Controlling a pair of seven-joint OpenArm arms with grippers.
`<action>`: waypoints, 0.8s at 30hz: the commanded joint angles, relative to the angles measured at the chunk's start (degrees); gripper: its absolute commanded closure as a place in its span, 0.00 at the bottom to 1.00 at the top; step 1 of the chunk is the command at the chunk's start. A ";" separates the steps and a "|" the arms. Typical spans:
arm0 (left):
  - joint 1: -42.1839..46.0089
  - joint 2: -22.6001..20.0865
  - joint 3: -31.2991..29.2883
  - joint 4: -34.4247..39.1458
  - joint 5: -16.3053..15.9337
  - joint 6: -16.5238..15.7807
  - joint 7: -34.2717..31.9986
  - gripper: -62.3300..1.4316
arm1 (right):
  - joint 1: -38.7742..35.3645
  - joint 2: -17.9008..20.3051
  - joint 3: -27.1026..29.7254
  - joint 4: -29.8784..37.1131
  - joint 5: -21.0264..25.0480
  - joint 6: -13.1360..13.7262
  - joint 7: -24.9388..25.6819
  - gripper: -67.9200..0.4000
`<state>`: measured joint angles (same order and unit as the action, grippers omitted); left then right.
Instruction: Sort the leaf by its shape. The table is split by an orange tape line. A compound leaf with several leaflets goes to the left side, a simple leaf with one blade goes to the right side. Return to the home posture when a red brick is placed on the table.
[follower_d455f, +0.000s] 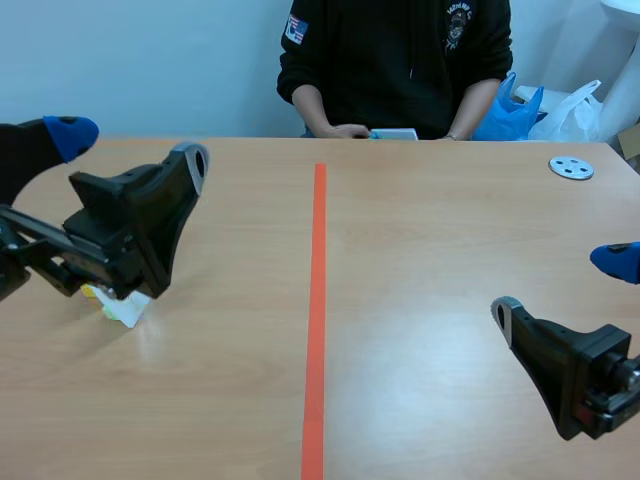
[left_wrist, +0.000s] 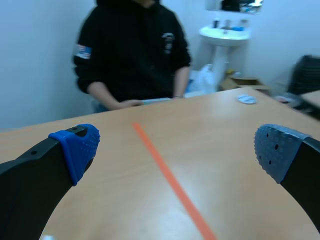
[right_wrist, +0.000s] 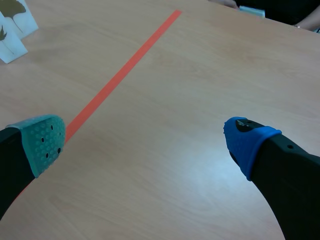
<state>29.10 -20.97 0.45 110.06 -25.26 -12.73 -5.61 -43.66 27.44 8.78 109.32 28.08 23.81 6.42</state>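
Leaf cards (follower_d455f: 125, 308) left of tape line (follower_d455f: 318, 300), low beneath wide-spread left gripper (left_wrist: 177, 150); well apart from right gripper (right_wrist: 150, 140), likewise spread. Long axis unclear.

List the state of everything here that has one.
Left black two-fingered tool: open, empty.
Right black two-fingered tool: open, empty.
White paper leaf cards: on the light wooden table, left of the orange tape line, ungripped.
Grey round metal disc: flat on the table, right of the line.
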 joint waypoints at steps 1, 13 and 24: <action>1.86 0.09 -0.04 0.28 -0.39 -1.38 1.20 0.00 | 0.81 0.48 0.33 0.98 0.70 0.02 1.03 0.00; 10.03 -0.17 -0.04 2.40 0.37 -5.49 10.54 0.00 | -0.52 0.50 3.32 3.80 3.80 2.62 -1.84 0.00; 11.02 0.02 -0.04 2.43 0.44 -5.49 10.99 0.00 | -2.97 0.48 6.69 4.50 6.69 4.37 -3.28 0.00</action>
<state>40.16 -21.15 0.45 111.74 -24.49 -18.09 6.20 -47.20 27.46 14.94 113.16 34.33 28.14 2.48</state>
